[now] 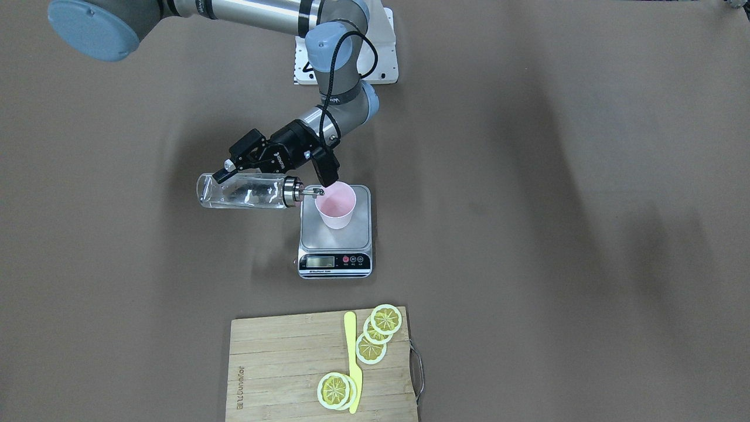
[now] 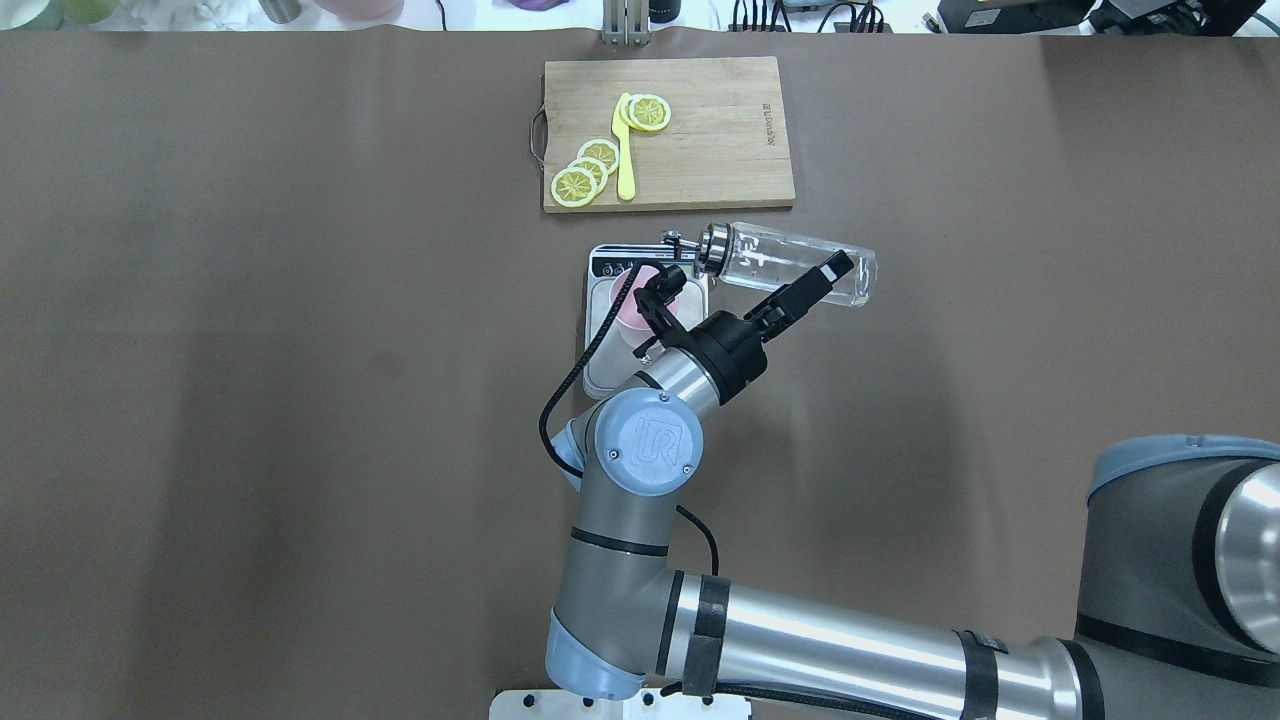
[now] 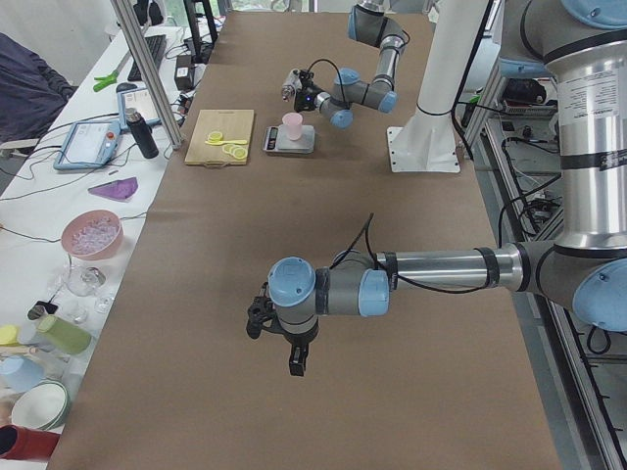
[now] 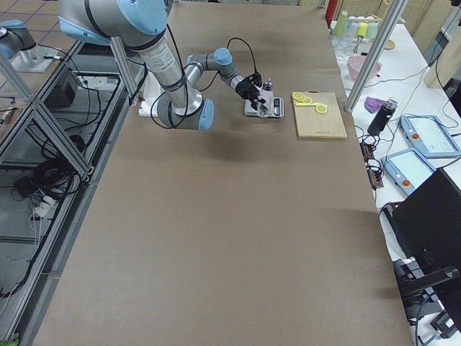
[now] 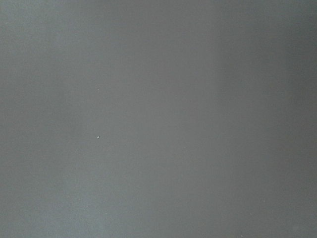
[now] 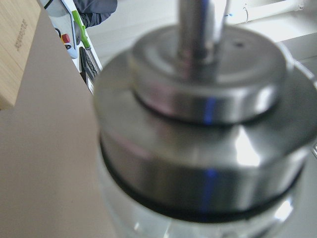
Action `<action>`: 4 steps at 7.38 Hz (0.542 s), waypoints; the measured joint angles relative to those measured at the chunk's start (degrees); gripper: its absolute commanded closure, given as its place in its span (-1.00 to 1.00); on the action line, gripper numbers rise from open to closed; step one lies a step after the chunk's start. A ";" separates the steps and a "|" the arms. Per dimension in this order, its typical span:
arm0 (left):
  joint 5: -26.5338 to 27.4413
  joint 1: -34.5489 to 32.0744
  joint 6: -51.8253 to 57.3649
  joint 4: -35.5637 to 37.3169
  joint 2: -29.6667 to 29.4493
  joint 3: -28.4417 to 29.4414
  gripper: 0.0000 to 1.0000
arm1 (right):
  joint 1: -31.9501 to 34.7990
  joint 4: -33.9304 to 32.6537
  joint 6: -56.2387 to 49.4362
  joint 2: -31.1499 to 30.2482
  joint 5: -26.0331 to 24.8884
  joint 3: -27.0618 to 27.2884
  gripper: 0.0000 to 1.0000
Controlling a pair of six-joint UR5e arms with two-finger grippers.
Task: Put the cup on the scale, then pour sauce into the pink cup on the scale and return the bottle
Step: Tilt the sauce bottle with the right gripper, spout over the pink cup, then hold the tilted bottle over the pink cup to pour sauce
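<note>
My right gripper is shut on the clear glass bottle and holds it on its side above the table. Its metal spout reaches over the rim of the pale pink cup. The cup stands upright on the steel platform of the scale. In the overhead view the bottle lies to the right of the scale, and my wrist partly hides the cup. The right wrist view is filled by the blurred metal cap. My left gripper shows only in the exterior left view, low over bare table; I cannot tell its state.
A wooden cutting board with lemon slices and a yellow knife lies beyond the scale, on the operators' side. The left wrist view shows only brown table surface.
</note>
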 measured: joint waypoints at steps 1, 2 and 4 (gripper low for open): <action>0.00 0.00 0.01 0.00 -0.03 0.14 -0.97 | -0.04 -1.67 1.10 0.29 0.02 -0.38 1.00; 0.00 0.02 0.00 0.00 -0.04 0.22 -0.97 | -0.07 -3.34 1.96 0.48 0.10 -0.52 1.00; 0.00 0.06 0.00 0.00 -0.06 0.29 -0.97 | -0.25 -6.01 3.30 0.62 0.27 -0.60 1.00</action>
